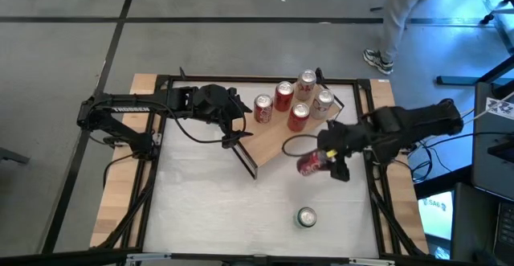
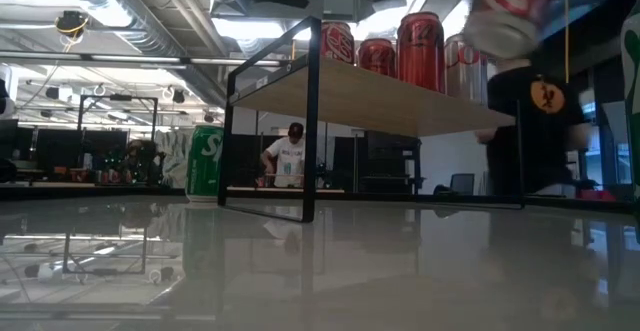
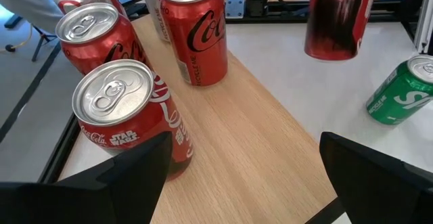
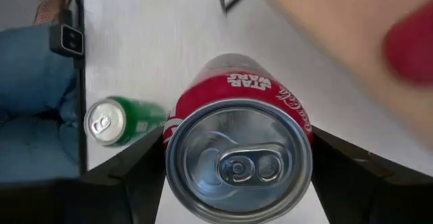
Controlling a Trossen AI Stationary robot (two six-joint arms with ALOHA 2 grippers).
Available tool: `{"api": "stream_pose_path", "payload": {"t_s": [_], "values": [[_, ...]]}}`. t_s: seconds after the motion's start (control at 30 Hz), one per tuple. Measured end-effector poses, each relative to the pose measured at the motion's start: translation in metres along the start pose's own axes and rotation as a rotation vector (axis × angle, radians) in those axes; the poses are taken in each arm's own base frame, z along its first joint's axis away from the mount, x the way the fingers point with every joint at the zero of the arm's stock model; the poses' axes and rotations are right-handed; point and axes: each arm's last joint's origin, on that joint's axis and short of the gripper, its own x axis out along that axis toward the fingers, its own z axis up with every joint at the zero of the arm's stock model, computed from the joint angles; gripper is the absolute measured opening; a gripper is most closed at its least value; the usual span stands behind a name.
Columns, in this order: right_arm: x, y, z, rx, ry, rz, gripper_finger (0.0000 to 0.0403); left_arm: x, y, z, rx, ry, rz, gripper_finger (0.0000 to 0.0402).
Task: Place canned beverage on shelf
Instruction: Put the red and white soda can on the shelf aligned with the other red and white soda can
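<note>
With the red Star Wars cola can [image 4: 238, 139] clamped between the fingers of the right claw [image 1: 325, 160] just off the light-wood shelf plank [image 1: 269, 141], and the left claw [image 1: 234, 121] held wide and empty, the standing red cans [image 1: 281, 97] could be toppled by a low approach

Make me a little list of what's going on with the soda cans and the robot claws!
right claw: shut on a red can, lifted off the table beside the shelf
left claw: open, empty, over the shelf's other end
shelf: wooden plank, five cans standing on it
green can: upright on the white table, apart from the shelf
person: standing beyond the table
</note>
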Motion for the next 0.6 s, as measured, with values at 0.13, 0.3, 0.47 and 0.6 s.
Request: {"api": "stream_pose_path", "payload": {"t_s": [0.13,0.3,0.47,0.6], "values": [[-0.012,-0.008,0.011,-0.099,-0.057,-0.011,0.0293,0.0,0.0,0.0,0.0,0.0,0.0,0.0361],[-0.016,-0.014,0.025,-0.234,-0.089,-0.035,0.0294,0.0,0.0,0.001,-0.001,-0.013,0.0,0.0361],[-0.012,-0.02,0.04,-0.314,-0.086,-0.06,0.0295,0.0,0.0,0.006,-0.003,-0.059,-0.003,0.0361],[-0.009,-0.024,0.051,-0.364,-0.087,-0.077,0.0296,0.001,-0.002,0.008,-0.005,-0.078,-0.011,0.0361]]}}
